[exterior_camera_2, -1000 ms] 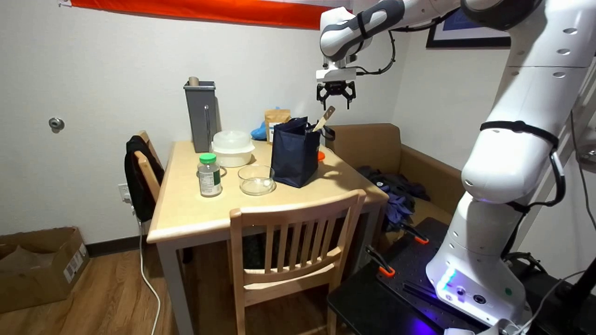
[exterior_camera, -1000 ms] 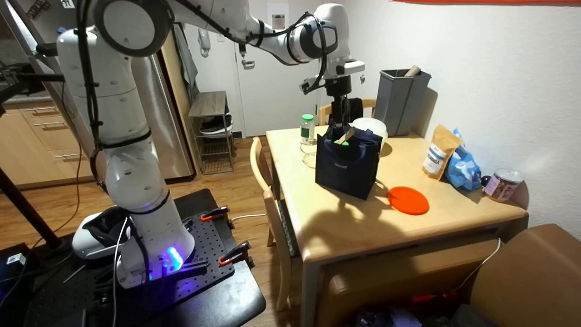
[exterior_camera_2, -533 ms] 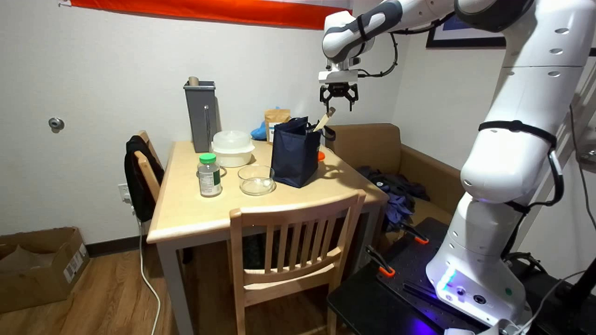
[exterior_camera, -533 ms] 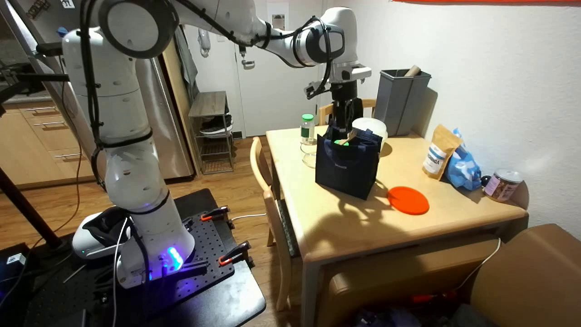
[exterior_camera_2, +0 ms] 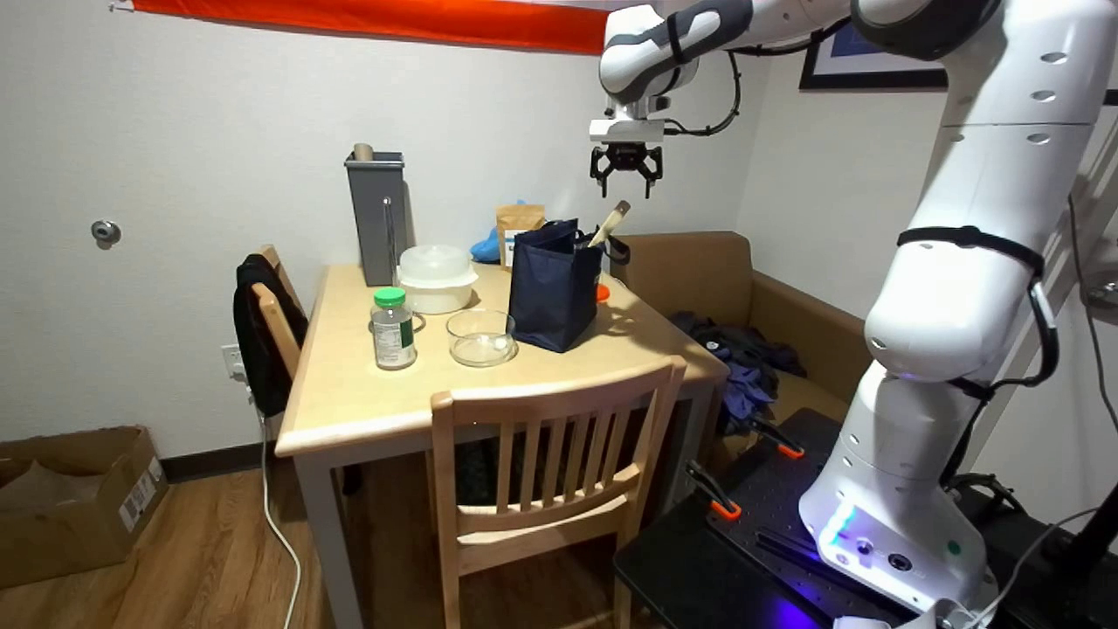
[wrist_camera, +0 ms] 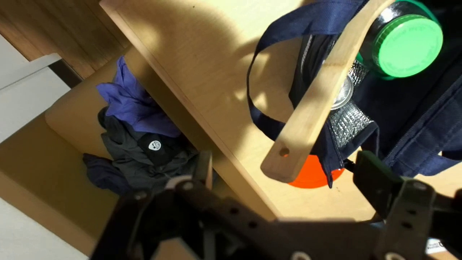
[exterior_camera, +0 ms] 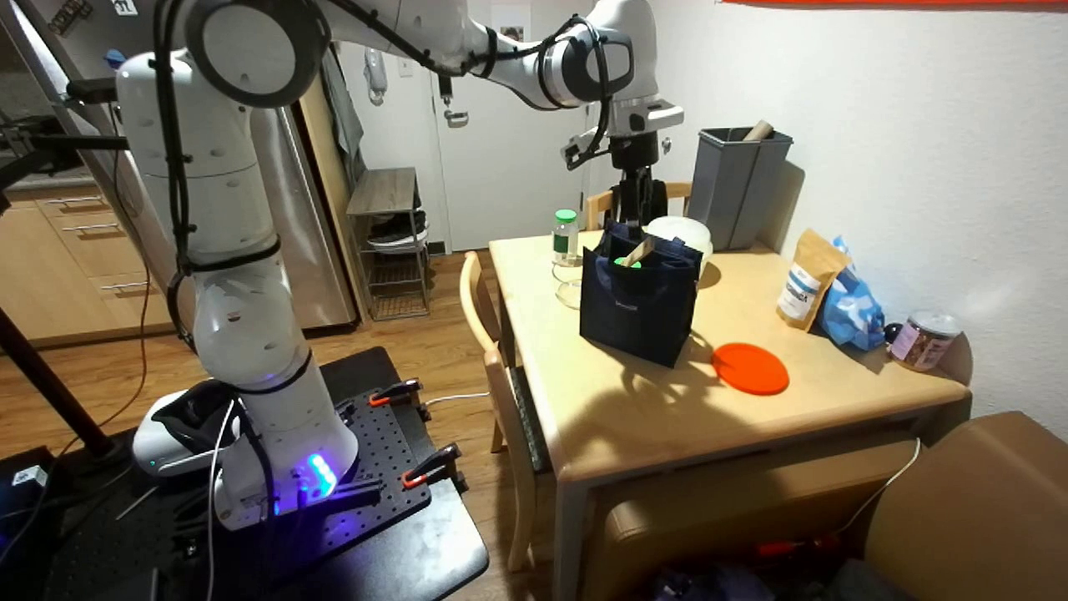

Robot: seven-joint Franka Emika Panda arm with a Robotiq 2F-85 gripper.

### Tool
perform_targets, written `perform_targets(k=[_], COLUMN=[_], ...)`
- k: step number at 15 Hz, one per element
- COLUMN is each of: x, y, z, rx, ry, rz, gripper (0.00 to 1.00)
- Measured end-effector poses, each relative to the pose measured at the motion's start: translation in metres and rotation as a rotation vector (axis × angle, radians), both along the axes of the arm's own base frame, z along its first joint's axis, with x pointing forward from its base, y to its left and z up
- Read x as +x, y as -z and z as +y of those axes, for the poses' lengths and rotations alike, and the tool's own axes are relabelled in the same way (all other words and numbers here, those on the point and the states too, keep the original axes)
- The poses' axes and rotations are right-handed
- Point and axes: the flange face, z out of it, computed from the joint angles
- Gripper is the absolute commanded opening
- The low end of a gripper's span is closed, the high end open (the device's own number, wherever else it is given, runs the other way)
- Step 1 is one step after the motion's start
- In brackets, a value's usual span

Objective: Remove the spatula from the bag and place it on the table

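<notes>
The dark navy-black bag (exterior_camera: pixel 634 317) stands upright and open on the light tan table (exterior_camera: pixel 743 288); the bag also shows in an exterior view (exterior_camera_2: pixel 550 293) and in the wrist view (wrist_camera: pixel 426 130). The wooden spatula (wrist_camera: pixel 314 112) leans out of the bag, its handle end with a hole sticking up past the rim; the handle shows in both exterior views (exterior_camera: pixel 641 250) (exterior_camera_2: pixel 610 225). Its lower end is hidden in the bag. My gripper (exterior_camera_2: pixel 625 190) is open and empty just above the handle end. In the wrist view, the handle end lies between the gripper's fingers (wrist_camera: pixel 288 162), apparently untouched.
A green-lidded jar (wrist_camera: pixel 408 47) is inside the bag. Near the bag are another green-lidded jar (exterior_camera_2: pixel 393 336), a glass bowl (exterior_camera_2: pixel 480 342), a white container (exterior_camera_2: pixel 437 284) and an orange disc (exterior_camera: pixel 751 369). A grey bin (exterior_camera: pixel 738 188) stands at the wall. A chair (exterior_camera_2: pixel 559 472) is at the table.
My gripper first went down toward the handle, then rose again and shifted slightly back. It stayed open. The spatula handle looks slightly turned. The bag has not moved.
</notes>
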Motion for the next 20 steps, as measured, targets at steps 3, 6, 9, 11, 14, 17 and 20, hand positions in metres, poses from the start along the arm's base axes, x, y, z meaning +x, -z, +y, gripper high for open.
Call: perform_targets(k=[3,6,9,11,14,17,20], x=[0.009,0.018,0.021,0.021,0.022,0.025,0.028], y=[0.008,0.023,0.028,0.029,0.030,0.034,0.044], z=[0.001,0.006,0.006,0.005,0.003,0.004,0.004], rx=[0.031,0.080,0.085,0.085,0.091,0.109,0.110], ry=[-0.009,-0.071,-0.084,-0.081,-0.075,-0.071,-0.070], rz=[0.004,0.029,0.038,0.039,0.031,0.019,0.028], gripper=[1.00,1.00,1.00,1.00,1.00,1.00,1.00])
